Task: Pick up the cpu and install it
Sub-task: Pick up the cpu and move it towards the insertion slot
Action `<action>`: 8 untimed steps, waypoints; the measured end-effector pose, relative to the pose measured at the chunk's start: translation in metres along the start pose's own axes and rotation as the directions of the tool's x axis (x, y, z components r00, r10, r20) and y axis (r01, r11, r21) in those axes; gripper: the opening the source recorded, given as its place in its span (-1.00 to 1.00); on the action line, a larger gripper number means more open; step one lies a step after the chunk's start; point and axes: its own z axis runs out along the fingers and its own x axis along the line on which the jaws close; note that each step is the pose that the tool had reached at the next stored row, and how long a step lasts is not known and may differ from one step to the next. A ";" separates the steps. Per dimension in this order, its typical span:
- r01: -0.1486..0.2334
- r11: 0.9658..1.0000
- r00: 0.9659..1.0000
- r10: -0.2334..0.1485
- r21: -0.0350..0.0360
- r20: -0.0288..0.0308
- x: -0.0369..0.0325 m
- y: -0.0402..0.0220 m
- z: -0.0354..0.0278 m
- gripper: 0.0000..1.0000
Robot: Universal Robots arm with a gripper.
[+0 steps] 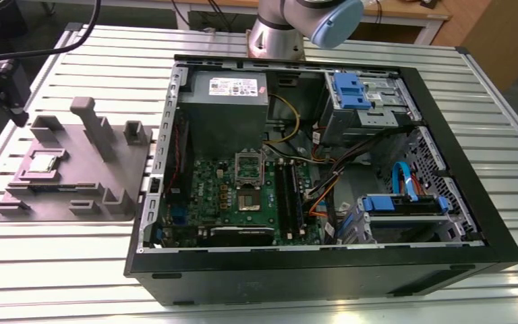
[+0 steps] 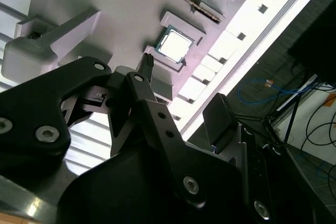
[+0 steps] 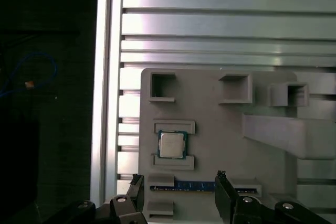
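Table (image 1: 61, 270) of metal slats carries grey tray (image 3: 220, 140) with cpu (image 3: 171, 145); jaws gape empty above it

cpu (image 3: 171, 145) seated in grey fixture (image 3: 220, 129), tool (image 3: 179, 178) fingers spread nearby

**Computer case and parts tray side by side on a table**

In the exterior view, the computer case (image 1: 322, 273) lies on the table (image 1: 52, 270), with the tray (image 1: 65, 185) just beside it at nine o'clock. The cpu (image 1: 43, 163) sits in a pocket on the tray, toward the tray's nine o'clock edge. Inside the case, the motherboard (image 1: 241, 202) lies at seven o'clock and the power supply (image 1: 227, 101) at eleven o'clock.
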 end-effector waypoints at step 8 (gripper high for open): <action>0.000 1.000 1.000 0.000 0.000 0.000 -0.0001 -0.0002 0.0052 0.29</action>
